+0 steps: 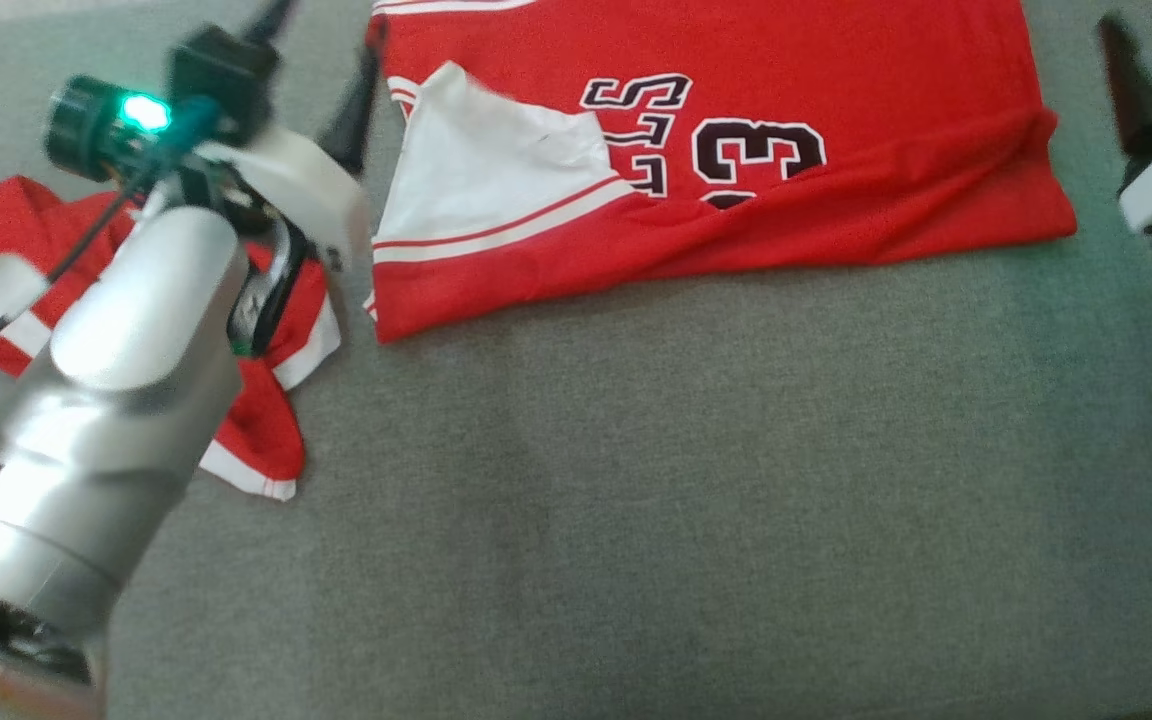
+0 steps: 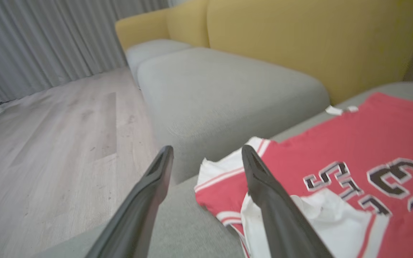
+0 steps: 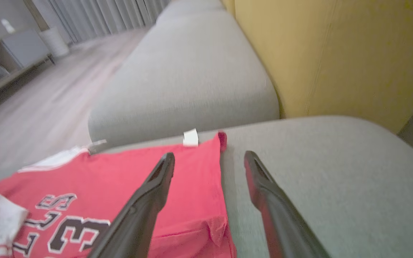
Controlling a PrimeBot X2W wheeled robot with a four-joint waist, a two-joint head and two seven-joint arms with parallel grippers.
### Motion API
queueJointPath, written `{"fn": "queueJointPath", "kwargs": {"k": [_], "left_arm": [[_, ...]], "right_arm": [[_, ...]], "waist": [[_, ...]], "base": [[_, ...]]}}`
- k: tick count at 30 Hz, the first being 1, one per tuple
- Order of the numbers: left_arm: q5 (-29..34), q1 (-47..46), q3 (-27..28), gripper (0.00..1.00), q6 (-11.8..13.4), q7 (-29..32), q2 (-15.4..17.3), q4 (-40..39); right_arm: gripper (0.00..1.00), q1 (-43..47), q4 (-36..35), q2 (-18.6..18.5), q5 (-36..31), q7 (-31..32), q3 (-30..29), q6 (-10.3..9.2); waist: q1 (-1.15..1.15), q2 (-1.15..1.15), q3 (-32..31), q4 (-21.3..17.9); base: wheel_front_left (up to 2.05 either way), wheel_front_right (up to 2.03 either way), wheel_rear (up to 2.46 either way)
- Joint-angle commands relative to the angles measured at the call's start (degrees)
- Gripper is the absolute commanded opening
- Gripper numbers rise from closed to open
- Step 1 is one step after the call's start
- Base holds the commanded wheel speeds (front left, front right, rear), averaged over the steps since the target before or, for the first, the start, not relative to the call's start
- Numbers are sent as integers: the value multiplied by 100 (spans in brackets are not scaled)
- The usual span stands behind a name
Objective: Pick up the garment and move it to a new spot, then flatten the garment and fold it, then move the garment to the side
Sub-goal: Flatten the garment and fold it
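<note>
Far left on the sofa seat (image 1: pixel 636 500), a crumpled red-and-white piece (image 1: pixel 266 430) lies under our left arm. Next, our left claw (image 2: pixel 206 152) is spread wide and holds nothing, just beside the jersey's (image 1: pixel 886 230) left edge. That jersey lies between both claws, its long axis running left to right. Our right claw (image 3: pixel 209 157), also spread and empty, hovers at the right end. We count two garments and two claws, and the left claw looks nearer.
</note>
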Motion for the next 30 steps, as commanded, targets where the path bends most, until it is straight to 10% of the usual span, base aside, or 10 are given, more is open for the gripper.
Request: {"fn": "queueJointPath", "kwargs": {"k": [1, 6, 14, 30], "left_arm": [[-49, -331, 417, 100, 221, -374, 46, 0], [-219, 98, 901, 100, 573, -1273, -342, -95], [596, 1823, 2060, 100, 997, -1319, -702, -2012], [1867, 3773, 3119, 100, 533, -1321, -1461, -2593]], "right_arm": [[100, -62, -150, -18, -69, -507, -76, -4], [100, 514, -425, 227, -149, -2046, -375, -4], [100, 2031, -1579, 909, -1107, -2330, -1364, -4], [100, 3891, -2931, 2360, -2581, -2334, -2207, -4]], "waist": [[-1, 0, -73, 52], [-1, 0, -437, 187], [-1, 0, -816, 282], [-1, 0, -934, 32]], "base": [[0, 0, 0], [0, 0, 0], [0, 0, 0], [0, 0, 0]]}}
